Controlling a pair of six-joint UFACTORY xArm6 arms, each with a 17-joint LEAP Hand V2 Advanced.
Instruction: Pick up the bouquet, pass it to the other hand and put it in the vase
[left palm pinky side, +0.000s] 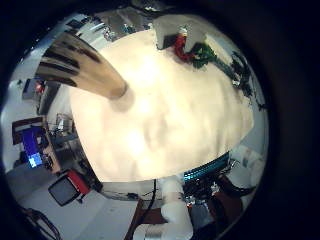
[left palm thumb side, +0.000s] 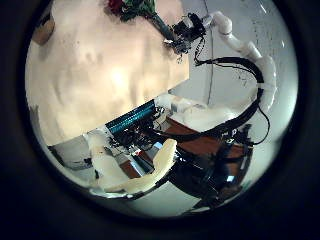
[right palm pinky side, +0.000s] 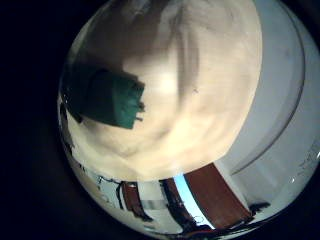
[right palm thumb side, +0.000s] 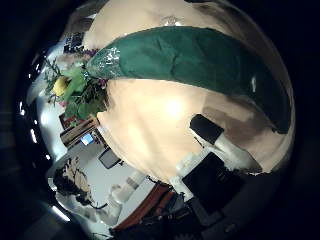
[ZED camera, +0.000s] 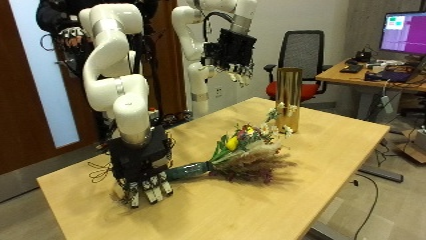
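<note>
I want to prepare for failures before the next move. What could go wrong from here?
1. The right hand is at the very end of the bouquet, by its green wrap. The flower heads lie far from it, so the bouquet may tilt or slip when lifted.
2. The vase is tall and narrow and stands near the table edge. A sideways push while inserting may tip it.
</note>
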